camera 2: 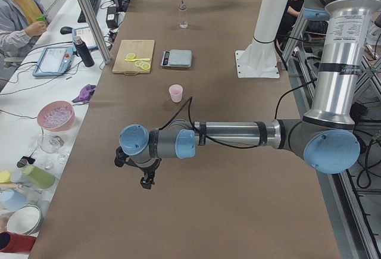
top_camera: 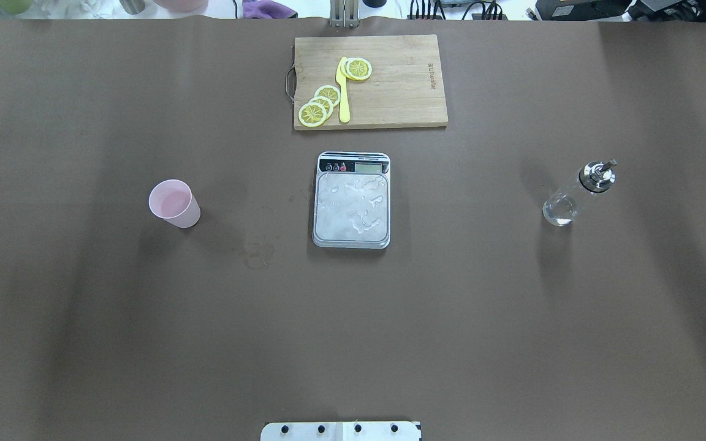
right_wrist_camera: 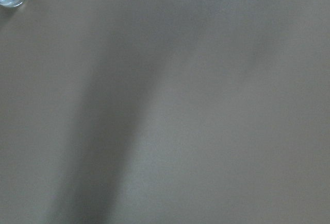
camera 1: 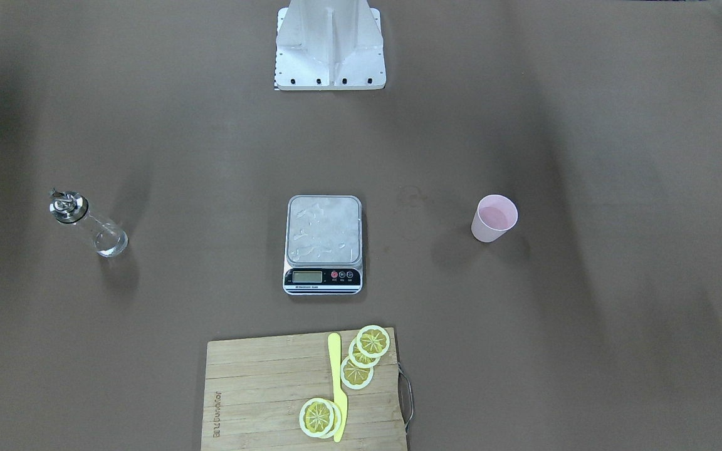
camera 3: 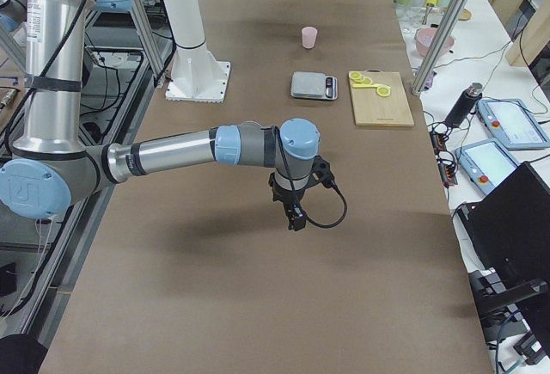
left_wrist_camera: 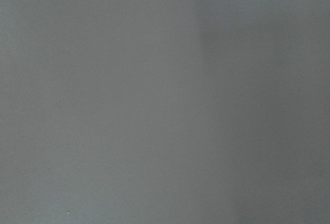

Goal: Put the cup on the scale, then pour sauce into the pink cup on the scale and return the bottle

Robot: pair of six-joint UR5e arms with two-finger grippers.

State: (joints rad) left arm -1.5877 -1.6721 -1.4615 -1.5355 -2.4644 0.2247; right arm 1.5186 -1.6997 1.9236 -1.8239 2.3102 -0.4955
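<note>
Tabletop (top_camera: pixel 83 337) from above: cup (top_camera: pixel 173 203), scale (top_camera: pixel 352 201), bottle (top_camera: pixel 576 193); only side views show left gripper (camera 2: pixel 144 181), right gripper (camera 3: pixel 296 219); fingers, we cannot tell

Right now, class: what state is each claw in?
Left claw: cannot be told; seen only from the side.
Right claw: cannot be told, likewise.

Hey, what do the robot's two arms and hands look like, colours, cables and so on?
The left arm and right arm are silvery metal tubes with grey joint housings capped in pale blue; black bands ring the tubes. Each ends in a small black hand, the left hand and right hand, with a thin black cable looping near the wrist.
</note>
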